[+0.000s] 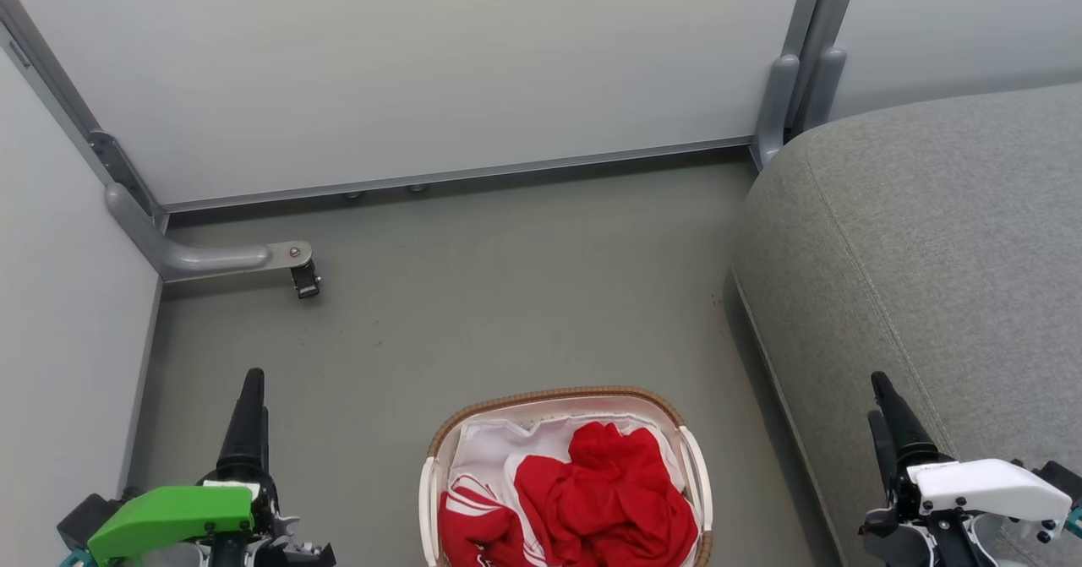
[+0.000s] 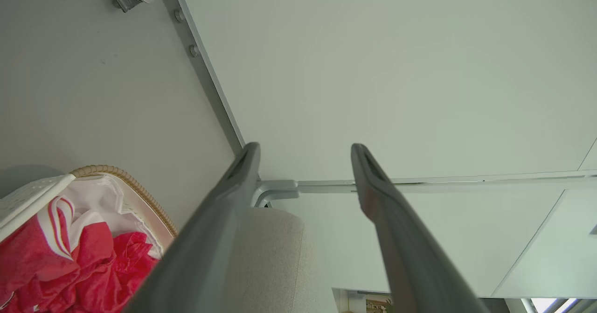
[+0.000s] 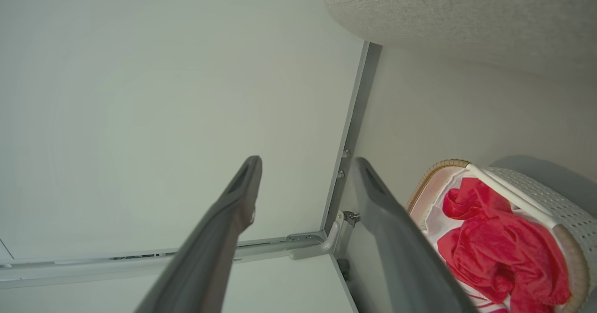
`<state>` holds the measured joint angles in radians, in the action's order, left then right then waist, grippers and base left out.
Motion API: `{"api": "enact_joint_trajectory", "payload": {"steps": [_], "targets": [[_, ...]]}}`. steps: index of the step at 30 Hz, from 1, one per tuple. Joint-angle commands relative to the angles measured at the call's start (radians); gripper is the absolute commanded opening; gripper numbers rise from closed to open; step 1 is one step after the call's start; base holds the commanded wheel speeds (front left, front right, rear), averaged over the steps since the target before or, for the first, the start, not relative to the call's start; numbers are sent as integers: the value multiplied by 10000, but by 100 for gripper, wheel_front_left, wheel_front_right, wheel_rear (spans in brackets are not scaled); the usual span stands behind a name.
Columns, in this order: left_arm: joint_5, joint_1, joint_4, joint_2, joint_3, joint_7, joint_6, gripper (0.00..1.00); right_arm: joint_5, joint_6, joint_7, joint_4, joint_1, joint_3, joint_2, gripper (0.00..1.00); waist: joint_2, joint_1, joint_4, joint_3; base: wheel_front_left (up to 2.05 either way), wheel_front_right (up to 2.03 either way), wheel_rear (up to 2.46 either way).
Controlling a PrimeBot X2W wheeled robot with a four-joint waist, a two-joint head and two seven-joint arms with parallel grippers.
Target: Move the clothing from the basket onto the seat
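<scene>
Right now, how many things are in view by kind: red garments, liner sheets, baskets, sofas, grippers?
Red garments: 2 (striped garment, plain garment)
White liner sheet: 1
Basket: 1
Sofa: 1
Grippers: 2 (left gripper, right gripper, both open)
Total: 7

Red clothing (image 1: 592, 491), a white-striped piece at left and a plain piece heaped at centre, crumpled inside the upright oval white perforated basket (image 1: 549, 395) with brown woven rim, standing on the floor (image 1: 507, 297) near, but apart from, the large grey woven-fabric seat (image 1: 930, 237) at right.
</scene>
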<state>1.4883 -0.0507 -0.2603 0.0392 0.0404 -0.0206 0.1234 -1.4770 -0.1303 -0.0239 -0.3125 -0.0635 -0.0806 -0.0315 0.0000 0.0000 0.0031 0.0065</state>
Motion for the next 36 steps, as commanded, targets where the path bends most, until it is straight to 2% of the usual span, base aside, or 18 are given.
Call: {"api": "enact_joint_trajectory", "payload": {"steps": [1, 11, 26, 36], "targets": [[-366, -32, 228, 48, -32, 105, 31, 100, 341, -3, 134, 174, -247, -34, -91, 100, 0, 0, 4, 4, 0, 0, 0], [-2092, 28, 518, 62, -79, 502, 18, 100, 1871, -3, 530, 440, -246, -91, -111, 100, 0, 0, 26, 46, 0, 0, 0], [-5053, 169, 868, 80, -503, 1028, -240, 100, 5346, -3, 1061, 793, -212, 72, -131, 100, 0, 0, 50, 117, 0, 0, 0], [-6673, 232, 978, 90, -947, 1333, -430, 100, 6901, -4, 1368, 986, -185, 363, -146, 100, 0, 0, 81, 159, 0, 0, 0]]}}
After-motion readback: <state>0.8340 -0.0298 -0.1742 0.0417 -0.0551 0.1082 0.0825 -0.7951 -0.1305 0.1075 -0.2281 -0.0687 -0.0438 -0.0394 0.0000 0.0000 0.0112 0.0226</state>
